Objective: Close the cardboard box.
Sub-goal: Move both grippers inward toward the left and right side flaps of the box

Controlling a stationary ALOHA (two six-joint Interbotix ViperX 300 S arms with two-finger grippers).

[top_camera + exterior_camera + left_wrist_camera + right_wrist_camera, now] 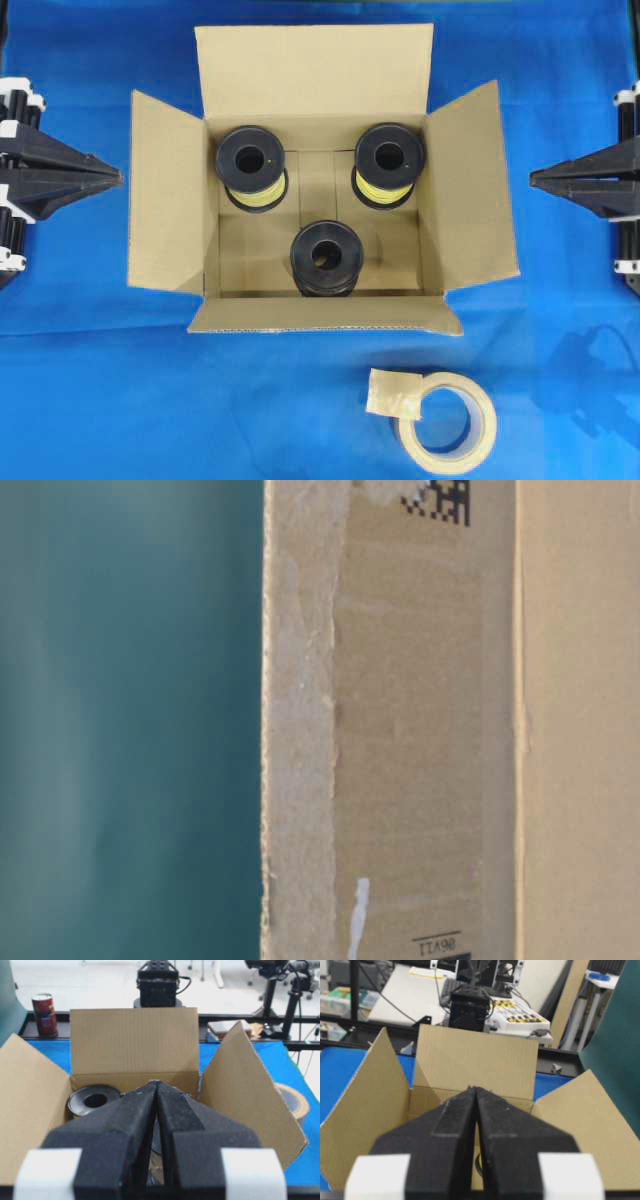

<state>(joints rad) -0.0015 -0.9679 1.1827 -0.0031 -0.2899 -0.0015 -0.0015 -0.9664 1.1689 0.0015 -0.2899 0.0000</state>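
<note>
The cardboard box (170, 205) stands open in the middle of the blue table, all four flaps spread outward. It also shows in the left wrist view (132, 1042), the right wrist view (475, 1060) and, very close, in the table-level view (420, 730), with a black square code at the top. Three black spools (325, 257) stand inside. My left gripper (118, 178) is shut and empty at the left edge, apart from the left flap; its tips show in the left wrist view (156, 1083). My right gripper (533, 178) is shut and empty, just right of the right flap; its tips show in the right wrist view (475, 1089).
A beige tape roll (445, 418) lies on the blue cloth in front of the box, toward the right. A red can (44, 1012) stands beyond the table in the left wrist view. Blue cloth shows on both sides of the box.
</note>
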